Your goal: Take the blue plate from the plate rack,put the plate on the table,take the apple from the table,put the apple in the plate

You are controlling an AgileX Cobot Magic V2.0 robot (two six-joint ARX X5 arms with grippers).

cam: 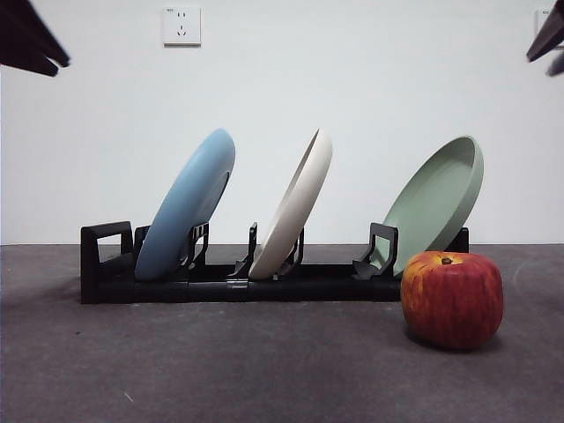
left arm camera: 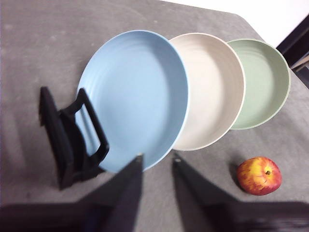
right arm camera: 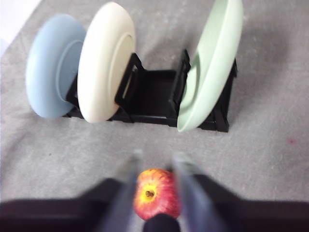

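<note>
Nothing of the task looks done yet, and all four steps remain. The counter (cam: pixel 264 370), a flat dark grey, slightly textured surface, runs back to a plain white wall with a socket plate (cam: pixel 181 25) high on it. On the counter stands the plate rack (cam: pixel 106 264), long, low and black, with three plates leaning in its slots: the blue plate (cam: pixel 187 204) at one end, a cream plate (cam: pixel 295 204) in the middle and a sage-green plate (cam: pixel 436 201) at the other end. The apple (cam: pixel 452 300) sits on the counter just in front of the green plate's end of the rack, well apart from the blue plate. The left gripper (left arm camera: pixel 155 162) hovers near the blue plate's lower rim, jaws apart and holding nothing. The right gripper (right arm camera: pixel 155 162) hangs above the apple, jaws apart on either side of it in the wrist view, not closed on it.
</note>
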